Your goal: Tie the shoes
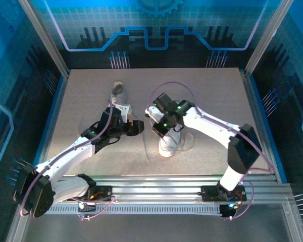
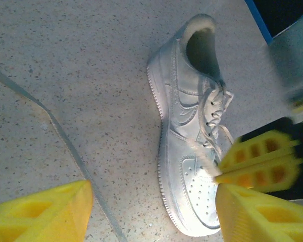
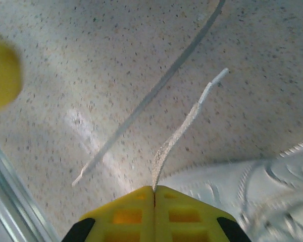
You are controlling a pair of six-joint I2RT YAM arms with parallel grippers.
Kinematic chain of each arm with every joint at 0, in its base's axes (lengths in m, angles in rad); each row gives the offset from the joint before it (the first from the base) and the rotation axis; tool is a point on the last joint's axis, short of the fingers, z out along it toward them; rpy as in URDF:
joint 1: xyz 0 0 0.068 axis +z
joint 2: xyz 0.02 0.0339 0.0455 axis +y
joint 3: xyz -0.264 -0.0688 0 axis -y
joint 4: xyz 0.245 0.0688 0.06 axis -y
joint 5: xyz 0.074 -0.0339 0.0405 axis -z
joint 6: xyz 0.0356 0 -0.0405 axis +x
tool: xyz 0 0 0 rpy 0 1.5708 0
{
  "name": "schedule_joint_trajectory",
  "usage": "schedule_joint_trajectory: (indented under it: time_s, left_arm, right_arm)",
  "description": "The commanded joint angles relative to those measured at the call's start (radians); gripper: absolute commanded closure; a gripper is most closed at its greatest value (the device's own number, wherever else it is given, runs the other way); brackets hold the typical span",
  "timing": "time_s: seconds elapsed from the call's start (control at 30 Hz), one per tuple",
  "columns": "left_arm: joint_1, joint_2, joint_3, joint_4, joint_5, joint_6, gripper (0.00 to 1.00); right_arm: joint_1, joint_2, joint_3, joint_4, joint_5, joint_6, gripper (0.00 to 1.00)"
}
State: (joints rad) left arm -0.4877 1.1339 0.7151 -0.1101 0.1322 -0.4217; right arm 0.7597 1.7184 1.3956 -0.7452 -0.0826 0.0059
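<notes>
Shoes lie apart on the worktop (image 1: 212, 96): the second shoe (image 1: 117, 92) sits far back on the left, while the working shoe (image 2: 192, 151) lies near the middle, under the right arm. Seen from the left wrist, its long axis runs from the dark heel opening at the top to the toe at the bottom. The toe comes to rest just beside the left hand's (image 2: 151, 201) right-side finger.

The left hand stands wide and holds nothing. The right hand (image 3: 154, 190) is pressed fully together on the held lace (image 3: 184, 126). That lace stands out ahead of its tips over bare worktop, with the shoe off to one side.

The loose lace (image 3: 151, 93) lies flat, running diagonally past the pinched one without touching it. In the left wrist view a thin line, probably the same lace, passes close by that hand's left-side finger.

So the next move likely turns on this: the free hand is the left one, and the loose lace lies on its side of the shoe, nearer to it than to the right hand. To take the lace it would need to turn its fingers across the diagonal rather than along it (a flat, thin lace gives little to catch).
</notes>
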Motion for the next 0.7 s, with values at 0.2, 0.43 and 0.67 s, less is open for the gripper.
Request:
schedule_joint_trajectory:
  time_s: [0.2, 0.43, 0.67]
  left_arm:
    - [0.098, 0.099, 0.023, -0.147, 0.023, -0.11, 0.35]
    - [0.08, 0.148, 0.095, -0.341, -0.073, -0.192, 0.48]
    - [-0.126, 0.323, 0.262, -0.492, -0.231, -0.44, 0.63]
  right_arm:
    - [0.047, 0.144, 0.083, 0.069, 0.051, 0.217, 0.71]
    - [0.023, 0.022, 0.037, 0.123, 0.067, 0.238, 0.59]
    - [-0.06, -0.133, -0.1, 0.162, 0.064, 0.286, 0.62]
